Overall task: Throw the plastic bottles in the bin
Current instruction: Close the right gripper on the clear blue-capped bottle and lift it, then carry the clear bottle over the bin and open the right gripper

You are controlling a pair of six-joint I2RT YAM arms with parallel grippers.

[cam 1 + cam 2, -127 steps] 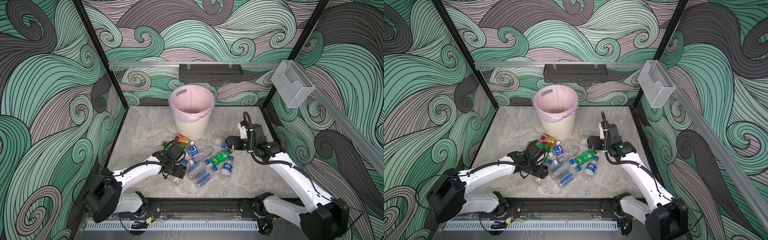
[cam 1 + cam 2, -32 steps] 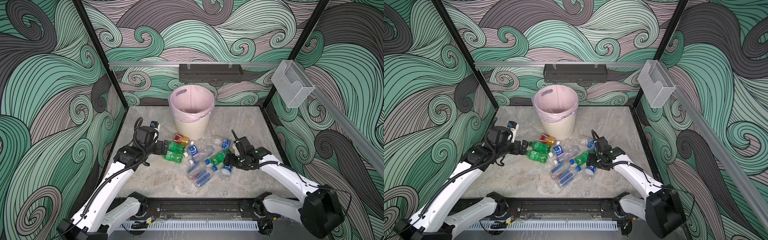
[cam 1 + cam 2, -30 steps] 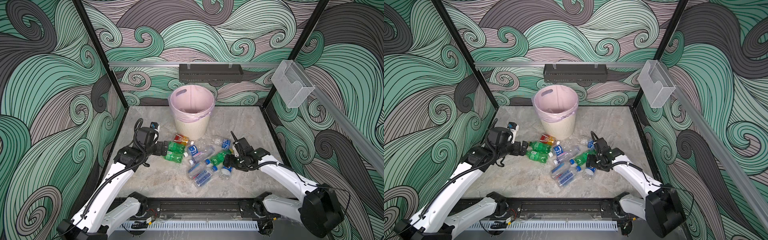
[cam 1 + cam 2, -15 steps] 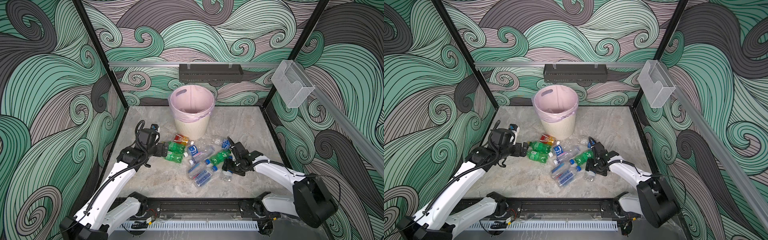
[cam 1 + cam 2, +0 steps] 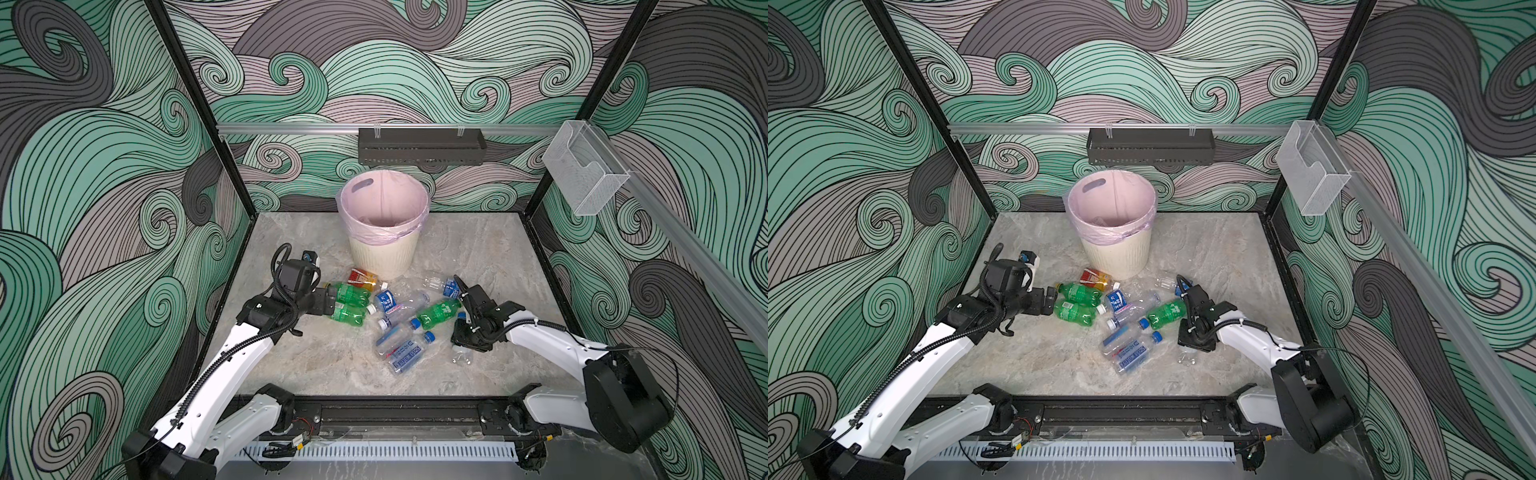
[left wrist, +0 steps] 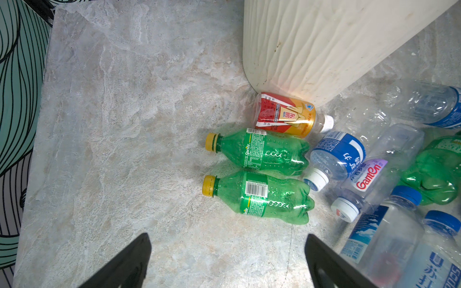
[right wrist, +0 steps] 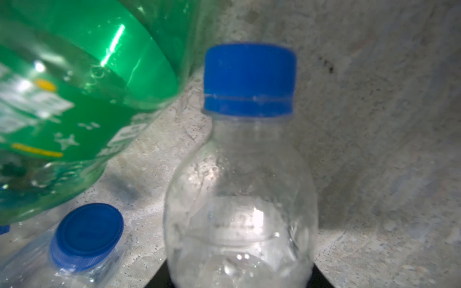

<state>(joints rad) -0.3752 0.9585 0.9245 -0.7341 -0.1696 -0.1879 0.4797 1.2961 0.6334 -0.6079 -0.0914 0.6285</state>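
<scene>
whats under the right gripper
A clear bottle with a blue cap; the right gripper is closing on it. In both top views the gripper covers the bottle's middle, so only its ends show, and any label there is hidden.

High front stereo pair, wrist cameras near bottles

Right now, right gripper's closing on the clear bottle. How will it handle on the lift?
Looks empty bar droplets, so the clear bottle is probably light. Its thin walls look creased; they may buckle under the right gripper. Smooth, round body: could slip or roll if released.
</scene>
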